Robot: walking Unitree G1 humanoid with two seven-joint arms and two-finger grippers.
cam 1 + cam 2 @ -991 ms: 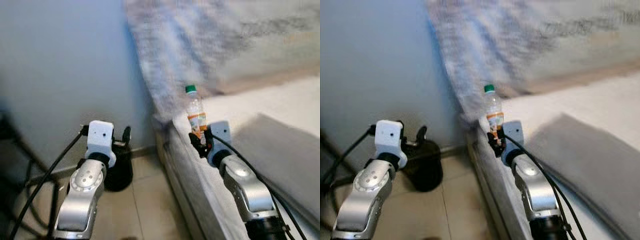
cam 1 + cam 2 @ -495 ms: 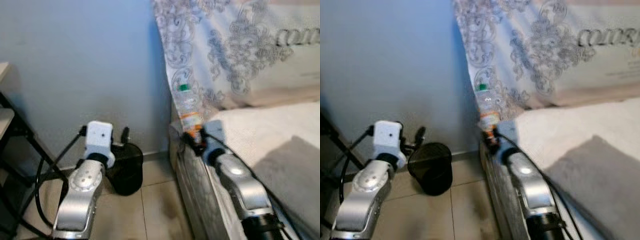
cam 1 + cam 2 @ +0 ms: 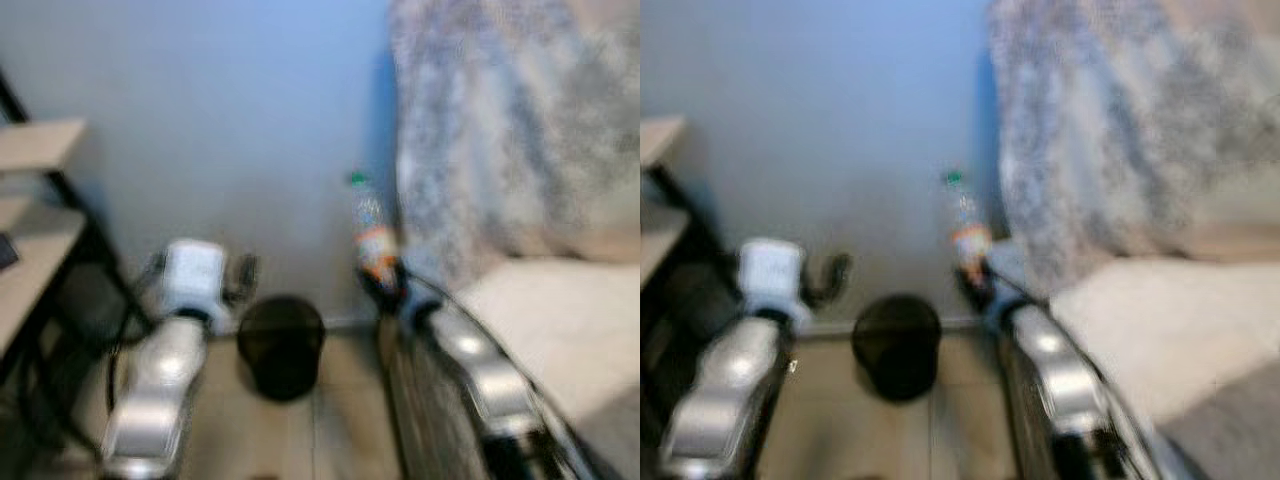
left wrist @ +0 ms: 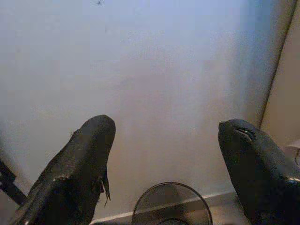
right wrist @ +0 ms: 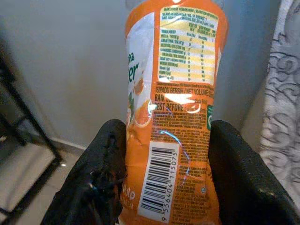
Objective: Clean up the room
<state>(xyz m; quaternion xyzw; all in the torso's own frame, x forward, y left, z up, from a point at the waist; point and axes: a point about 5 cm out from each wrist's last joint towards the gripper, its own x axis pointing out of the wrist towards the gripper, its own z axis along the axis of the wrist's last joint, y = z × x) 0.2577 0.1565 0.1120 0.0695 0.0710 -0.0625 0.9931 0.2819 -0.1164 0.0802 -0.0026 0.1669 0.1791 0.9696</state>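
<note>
Our right gripper [image 5: 164,187] clamps a clear plastic bottle with an orange label [image 5: 176,108], upright above the floor. The round black mesh bin [image 3: 281,345] waits below; dropping remains. Our left gripper [image 4: 164,154] hangs wide apart.

A black wire bin [image 3: 281,345] stands on the tiled floor [image 3: 335,440] against the wall, beside the bed [image 3: 560,330].

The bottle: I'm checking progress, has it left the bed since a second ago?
Yes. The bottle in the right gripper is off the bed, nearer the bin.
</note>
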